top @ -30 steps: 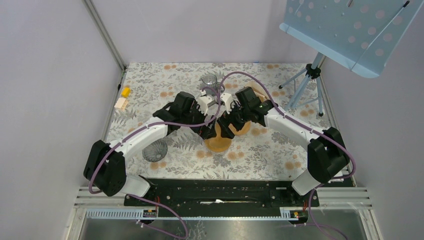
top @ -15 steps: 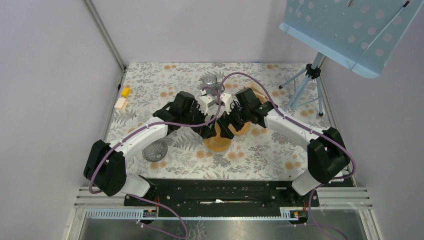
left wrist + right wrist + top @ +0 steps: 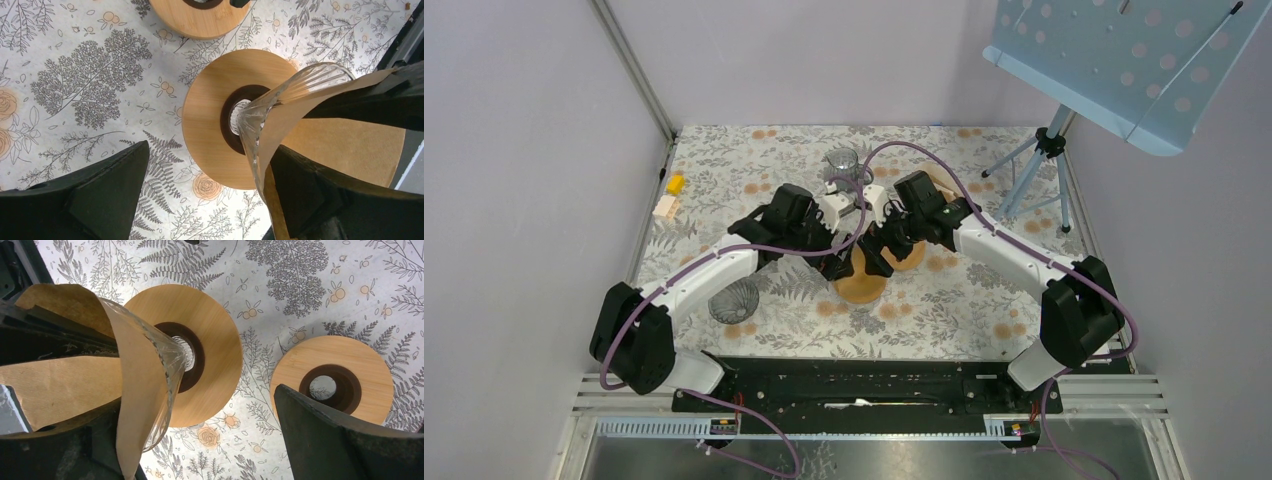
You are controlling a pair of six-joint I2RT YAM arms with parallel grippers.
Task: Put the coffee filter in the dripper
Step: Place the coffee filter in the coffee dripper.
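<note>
Seating step: left tool (image 3: 212,150) and right tool (image 3: 196,402) gape wide, clamping nothing. Next, the coffee filter (image 3: 340,145) probably needs pressing flush into the dripper (image 3: 312,79).

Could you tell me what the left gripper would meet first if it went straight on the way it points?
Probably the round wooden base of the glass dripper, dead ahead between the open fingers of the left gripper. The dripper's wall and paper filter lie beside one finger; depth is unclear.

You have a brown filter (image 3: 325,142), clear ribbed dripper (image 3: 252,135), tan wooden base (image 3: 205,125), grey-fern, orange-flowered counter (image 3: 75,90).
</note>
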